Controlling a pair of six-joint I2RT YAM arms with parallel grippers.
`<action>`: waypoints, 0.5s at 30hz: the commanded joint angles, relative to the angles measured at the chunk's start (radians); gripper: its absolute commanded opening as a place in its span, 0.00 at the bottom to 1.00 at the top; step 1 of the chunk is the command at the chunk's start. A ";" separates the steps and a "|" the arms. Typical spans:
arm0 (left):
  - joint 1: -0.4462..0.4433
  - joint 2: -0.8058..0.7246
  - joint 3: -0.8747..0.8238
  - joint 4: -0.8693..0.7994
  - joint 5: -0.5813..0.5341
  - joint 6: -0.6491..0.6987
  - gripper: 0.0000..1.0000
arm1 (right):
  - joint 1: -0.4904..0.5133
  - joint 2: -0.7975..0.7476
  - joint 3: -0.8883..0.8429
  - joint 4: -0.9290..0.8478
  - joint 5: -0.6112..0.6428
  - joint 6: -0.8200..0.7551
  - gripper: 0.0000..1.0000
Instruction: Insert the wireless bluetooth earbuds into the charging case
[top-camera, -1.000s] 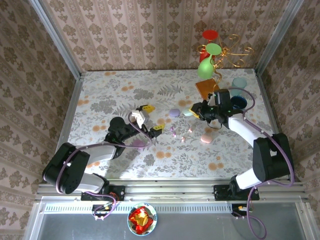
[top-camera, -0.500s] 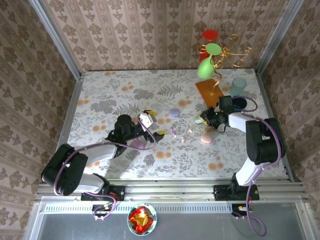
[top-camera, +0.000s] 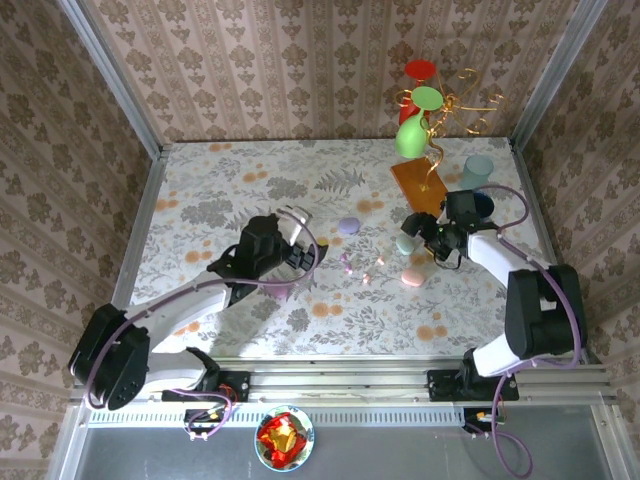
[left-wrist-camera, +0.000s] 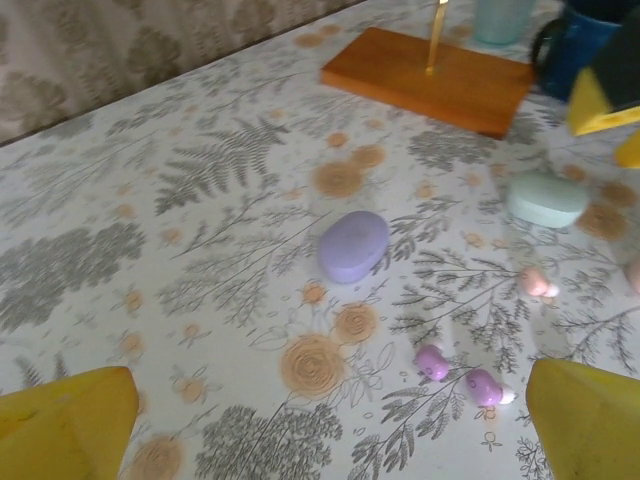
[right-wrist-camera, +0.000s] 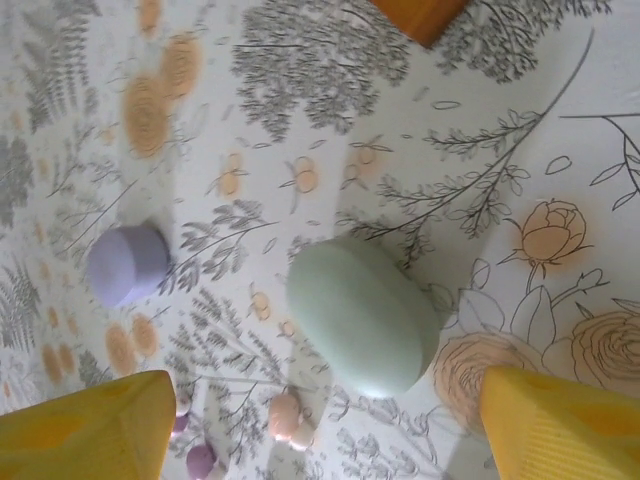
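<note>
The left gripper (left-wrist-camera: 330, 435) hangs wide open and empty, well above the floral table (left-wrist-camera: 200, 190). Just beyond it lie two lilac earbuds (left-wrist-camera: 432, 362), with a pink earbud (left-wrist-camera: 538, 283) farther right and the lilac case (left-wrist-camera: 354, 246) behind them. The right gripper (right-wrist-camera: 325, 430) is spread open above the mint case (right-wrist-camera: 362, 315), which rests on the table clear of both fingers.

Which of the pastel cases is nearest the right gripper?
The mint-green case, framed between the right gripper's open fingers; the lilac case and the pink case lie farther off.
</note>
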 joint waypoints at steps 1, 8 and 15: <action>-0.039 -0.031 0.031 -0.251 -0.300 -0.178 1.00 | 0.044 -0.067 0.031 -0.109 0.044 -0.133 0.82; -0.107 -0.015 0.207 -0.812 -0.566 -0.738 1.00 | 0.117 -0.132 0.021 -0.128 0.049 -0.181 0.82; -0.131 -0.063 0.181 -0.950 -0.422 -1.072 1.00 | 0.162 -0.105 0.016 -0.072 -0.025 -0.175 0.82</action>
